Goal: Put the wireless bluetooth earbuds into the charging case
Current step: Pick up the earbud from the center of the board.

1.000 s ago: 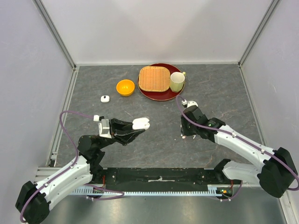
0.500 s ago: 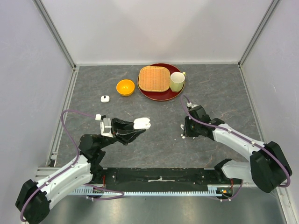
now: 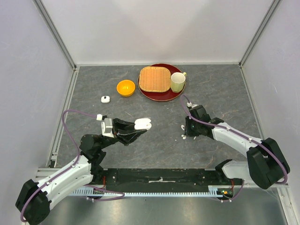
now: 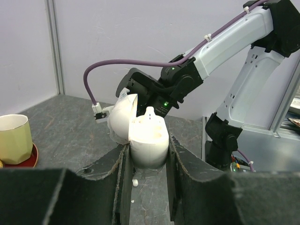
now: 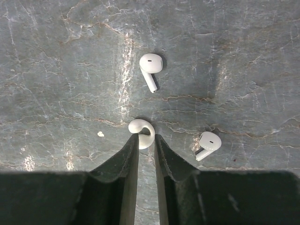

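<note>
Where the right gripper (image 3: 186, 133) has been lowered, earbuds (image 3: 183, 137) are seen from above, right of centre. At the left wrist, the open case (image 4: 148, 138) is clamped by the left gripper (image 4: 146, 157). At the right wrist, one earbud (image 5: 142, 131) is straddled by narrowing fingers (image 5: 125, 164); a grip cannot be told, though pickup is judged near.

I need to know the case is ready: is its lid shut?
No, the charging case in the left wrist view has its lid swung open to one side.

Earbuds (image 5: 151, 65) on desk (image 5: 243, 56): 3. One lies at the tips of the right fingers (image 5: 124, 178), 1 beyond them, 1 off to the side.
Open charging case (image 4: 149, 140): 1, between the left fingers (image 4: 117, 178).
Orange bowl (image 3: 125, 87) 1, cup (image 3: 177, 82) 1, woven tray (image 3: 154, 78) 1, red plate (image 3: 161, 98) 1, small white object (image 3: 105, 99) 1.
</note>
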You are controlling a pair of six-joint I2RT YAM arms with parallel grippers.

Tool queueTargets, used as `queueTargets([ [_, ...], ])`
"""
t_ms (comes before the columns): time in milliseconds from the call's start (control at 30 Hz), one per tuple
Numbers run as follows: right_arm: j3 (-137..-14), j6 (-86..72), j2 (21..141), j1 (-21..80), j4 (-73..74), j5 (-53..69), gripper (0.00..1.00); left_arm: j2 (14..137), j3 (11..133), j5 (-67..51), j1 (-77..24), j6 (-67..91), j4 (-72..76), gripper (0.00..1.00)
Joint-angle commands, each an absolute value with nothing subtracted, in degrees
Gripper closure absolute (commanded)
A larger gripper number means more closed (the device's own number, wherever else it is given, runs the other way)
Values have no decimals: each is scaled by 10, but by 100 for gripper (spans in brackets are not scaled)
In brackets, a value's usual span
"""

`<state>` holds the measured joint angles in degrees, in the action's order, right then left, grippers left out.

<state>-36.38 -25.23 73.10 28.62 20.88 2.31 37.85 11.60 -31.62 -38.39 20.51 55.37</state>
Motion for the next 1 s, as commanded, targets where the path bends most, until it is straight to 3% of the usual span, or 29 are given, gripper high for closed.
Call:
queueTargets([
  [0,-362,-236,737,284,190,15,74,379,115,-309,-387,200,577,98],
  [967,-352,-231,760,282,182,34,75,382,111,-308,-386,201,578,98],
])
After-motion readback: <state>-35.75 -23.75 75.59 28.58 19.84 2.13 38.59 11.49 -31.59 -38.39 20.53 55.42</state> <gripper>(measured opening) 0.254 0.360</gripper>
